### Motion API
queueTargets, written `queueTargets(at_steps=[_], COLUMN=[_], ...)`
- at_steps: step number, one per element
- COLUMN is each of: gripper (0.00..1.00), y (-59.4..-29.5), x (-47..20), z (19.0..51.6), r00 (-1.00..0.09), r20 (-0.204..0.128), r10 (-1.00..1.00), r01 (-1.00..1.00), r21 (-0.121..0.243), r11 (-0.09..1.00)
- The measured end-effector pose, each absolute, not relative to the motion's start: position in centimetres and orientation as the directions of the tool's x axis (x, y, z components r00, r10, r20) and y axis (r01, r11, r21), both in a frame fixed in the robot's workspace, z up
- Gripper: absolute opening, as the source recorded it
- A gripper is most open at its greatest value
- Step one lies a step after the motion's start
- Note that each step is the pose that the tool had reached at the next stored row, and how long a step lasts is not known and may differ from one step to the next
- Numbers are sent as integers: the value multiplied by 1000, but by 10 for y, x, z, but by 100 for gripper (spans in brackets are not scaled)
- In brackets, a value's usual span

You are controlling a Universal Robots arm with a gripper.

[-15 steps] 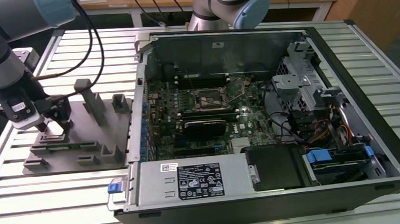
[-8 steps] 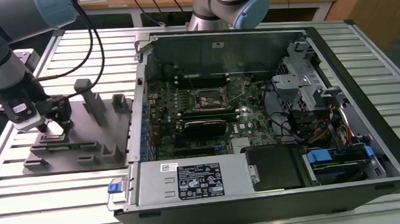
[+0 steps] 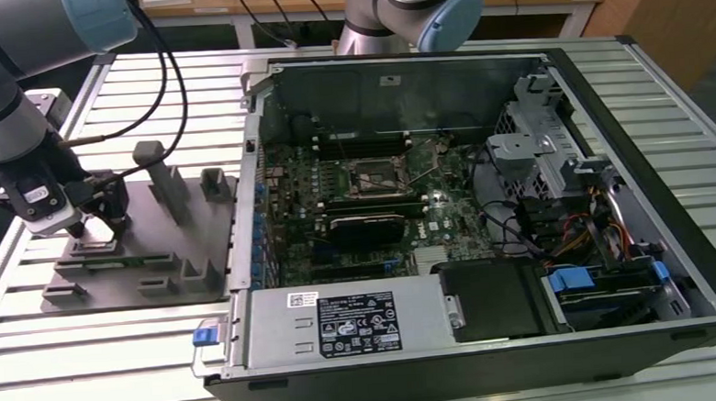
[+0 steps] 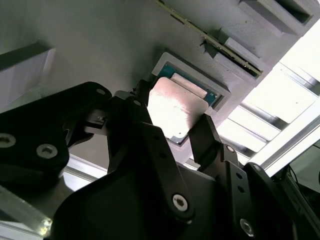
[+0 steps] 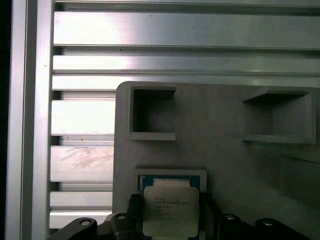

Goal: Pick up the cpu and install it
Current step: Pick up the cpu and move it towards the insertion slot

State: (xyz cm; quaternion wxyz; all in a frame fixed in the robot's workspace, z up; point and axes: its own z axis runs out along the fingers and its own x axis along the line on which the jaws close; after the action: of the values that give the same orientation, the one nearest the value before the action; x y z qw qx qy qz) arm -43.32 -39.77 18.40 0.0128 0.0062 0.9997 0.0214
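Fingers of the gripper stand one on each side of the cpu and pinch it by two opposite edges; in the second wrist view the black fingers flank the bright metal top of the cpu in the same way. The cpu lies over a shallow square grey recess; whether it rests in the recess or is raised off it cannot be told. The recess belongs to a grey fixture plate with upright posts and pockets, on a slotted aluminium table. In the exterior view the gripper is low over the plate's left part. Well apart, to the exterior view's right, lies an open computer case, its motherboard socket exposed.
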Motion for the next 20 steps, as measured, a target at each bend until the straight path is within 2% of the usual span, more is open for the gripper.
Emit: queueTargets(at_steps=[20], gripper=[59], y=[-398], x=[-432], z=[183], r00=[-1000], r20=[-25], r10=[13], r01=[12], r21=[43], r11=[999])
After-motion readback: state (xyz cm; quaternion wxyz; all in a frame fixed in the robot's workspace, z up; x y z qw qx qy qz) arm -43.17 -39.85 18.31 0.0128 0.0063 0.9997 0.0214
